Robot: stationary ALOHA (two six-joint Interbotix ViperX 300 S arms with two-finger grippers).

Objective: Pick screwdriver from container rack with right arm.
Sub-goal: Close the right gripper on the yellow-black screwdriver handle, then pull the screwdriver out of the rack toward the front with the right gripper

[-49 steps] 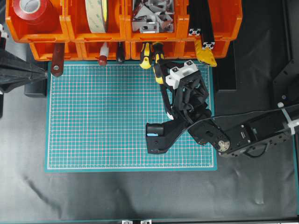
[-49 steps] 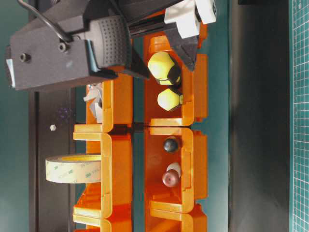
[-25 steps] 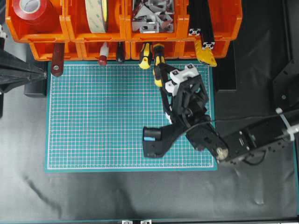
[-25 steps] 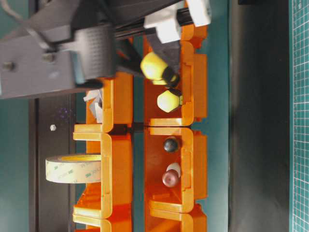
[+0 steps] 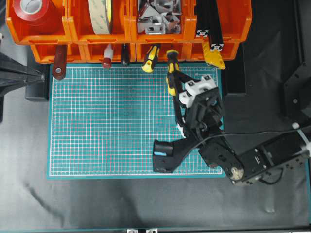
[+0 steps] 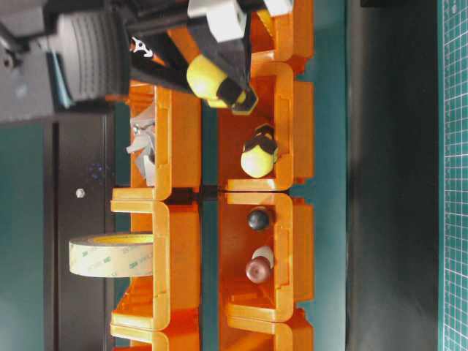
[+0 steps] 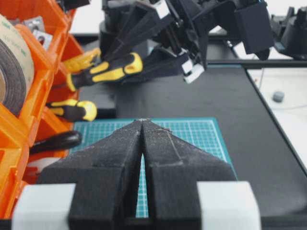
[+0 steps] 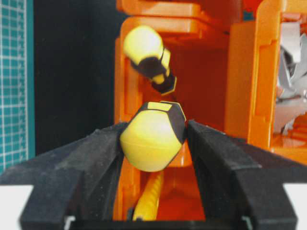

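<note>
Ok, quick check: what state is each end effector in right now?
Left end effector: closed, holding nothing.
Right end effector: closed on the screwdriver handle.

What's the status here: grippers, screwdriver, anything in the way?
Right gripper shut on screwdriver handle, shaft end at container rack. Left gripper shut, holding nothing. Other yellow-and-black tool close alongside in the bin.

readable 3M brand marks on the tape roll, only unnumbered white grid lines on the green mat (image 5: 112,121)
</note>
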